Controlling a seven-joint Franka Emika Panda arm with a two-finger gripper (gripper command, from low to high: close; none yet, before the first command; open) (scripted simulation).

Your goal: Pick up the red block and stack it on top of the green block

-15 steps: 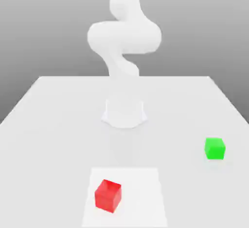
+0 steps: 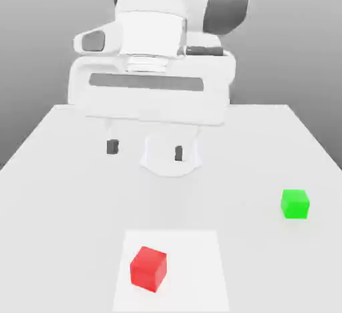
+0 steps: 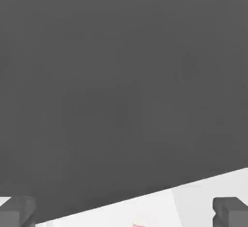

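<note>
red block (image 2: 148, 268), exterior view: untouched on the pale square (image 2: 200, 265) near the front of the table (image 2: 60, 171); green block (image 2: 294, 203) well apart toward this view's right. gripper (image 2: 145, 149) hangs high above, jaws spread wide and empty. nothing done yet; grasp, carry and stacking all remain. hand view: dark fingertips (image 3: 231, 210) wide apart, table edge below, green block absent.

Exterior view: raised, facing the arm's base across the counter (image 2: 60, 171) from near its front edge. Hand view — rides the claw (image 3: 124, 213), high, aimed outward — shares only that front counter strip.
</note>
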